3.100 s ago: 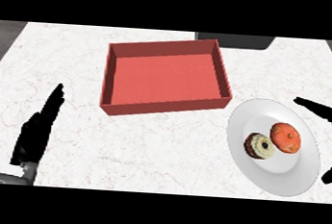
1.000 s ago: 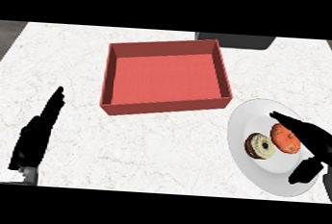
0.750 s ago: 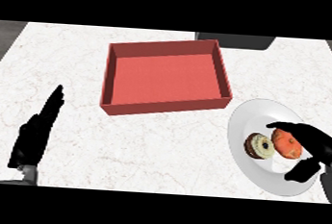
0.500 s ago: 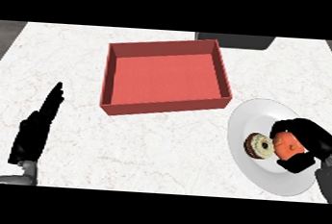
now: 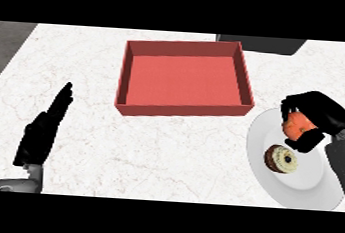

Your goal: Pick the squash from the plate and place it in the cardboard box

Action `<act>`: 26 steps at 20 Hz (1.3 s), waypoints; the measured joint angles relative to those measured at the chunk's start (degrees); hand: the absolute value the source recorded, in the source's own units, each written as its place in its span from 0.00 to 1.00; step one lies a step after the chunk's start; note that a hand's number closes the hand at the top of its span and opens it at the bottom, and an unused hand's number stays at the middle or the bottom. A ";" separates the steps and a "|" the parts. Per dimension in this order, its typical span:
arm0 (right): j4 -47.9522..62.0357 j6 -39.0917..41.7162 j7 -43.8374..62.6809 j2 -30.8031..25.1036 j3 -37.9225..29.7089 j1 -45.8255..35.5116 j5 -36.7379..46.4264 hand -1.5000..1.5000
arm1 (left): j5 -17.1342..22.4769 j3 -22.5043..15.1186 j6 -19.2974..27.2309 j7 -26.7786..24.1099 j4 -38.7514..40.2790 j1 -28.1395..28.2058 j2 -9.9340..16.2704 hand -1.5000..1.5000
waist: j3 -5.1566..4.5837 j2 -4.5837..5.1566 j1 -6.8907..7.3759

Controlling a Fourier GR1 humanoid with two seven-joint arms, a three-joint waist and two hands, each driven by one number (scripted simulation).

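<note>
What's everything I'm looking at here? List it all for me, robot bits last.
counter: one, white marbled, fills the view
box: one, red, open-topped, upper middle
plate: one, white, right side
squash: one, orange, in the right hand over the plate's upper edge
doughnut: one, brown with pale top, on the plate
dark object: one, top edge, cannot tell what
left hand: black, open, resting at left
right hand: black, curled round the squash
</note>
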 measured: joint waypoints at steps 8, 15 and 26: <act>9.85 -1.81 -15.29 -3.29 1.90 -16.51 1.47 1.00 | -0.68 -2.20 -1.00 -0.45 0.10 -2.75 -0.72 0.50 | 0.18 1.79 4.86; 22.07 -2.24 -26.82 -3.16 -1.77 -27.68 -2.01 1.00 | -1.75 -3.06 -0.20 -0.50 0.89 -3.17 -1.66 0.50 | 0.14 1.70 4.30; 31.97 5.54 -31.64 0.03 -6.74 -40.69 -15.55 1.00 | -2.03 -2.21 0.78 0.12 1.81 -3.36 -1.93 0.50 | 0.00 0.84 2.40</act>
